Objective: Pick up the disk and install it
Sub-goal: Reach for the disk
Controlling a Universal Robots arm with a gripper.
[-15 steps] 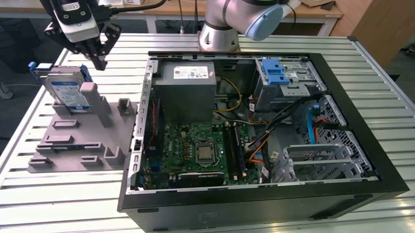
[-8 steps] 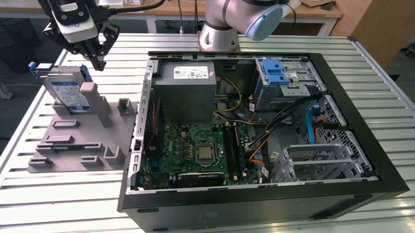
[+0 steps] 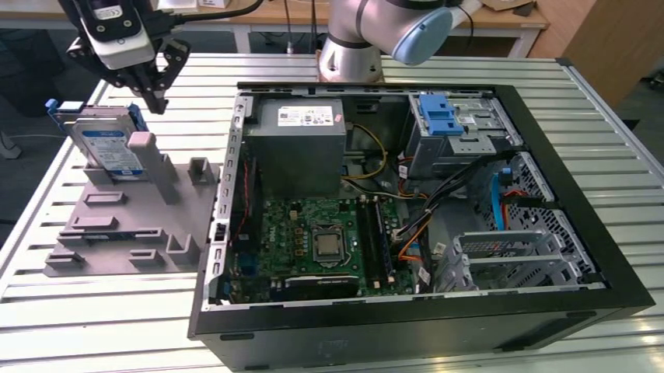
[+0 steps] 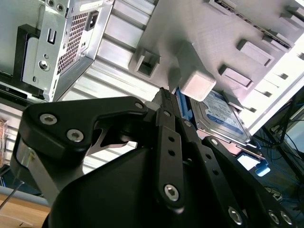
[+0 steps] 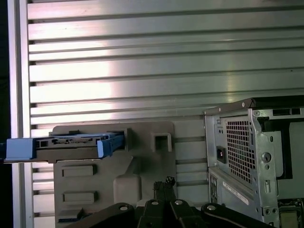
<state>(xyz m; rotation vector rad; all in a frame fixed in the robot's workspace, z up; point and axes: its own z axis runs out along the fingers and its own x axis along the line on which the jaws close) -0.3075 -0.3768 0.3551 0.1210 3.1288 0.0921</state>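
The disk (image 3: pixel 108 145) is a silver drive with a white-and-blue label in a blue bracket. It stands on edge in a slot of the grey holder (image 3: pixel 124 225) at the exterior view's left. My gripper (image 3: pixel 158 101) hangs above the holder, just to the exterior view's right of the disk's upper edge and apart from it. Its black fingers are shut together with nothing between them. In both wrist views the closed fingertips (image 5: pixel 165 182) (image 4: pixel 163 92) point at the holder, with the disk (image 5: pixel 71 142) (image 4: pixel 221 114) off to one side.
An open black computer case (image 3: pixel 581 194) lies on the slatted metal table (image 3: pixel 104 326). Inside it are a grey power supply (image 3: pixel 301 140), a green mainboard (image 3: pixel 322 241) and a silver drive cage with blue latch (image 3: pixel 449 118). The arm's base (image 3: pixel 353 47) stands behind the case.
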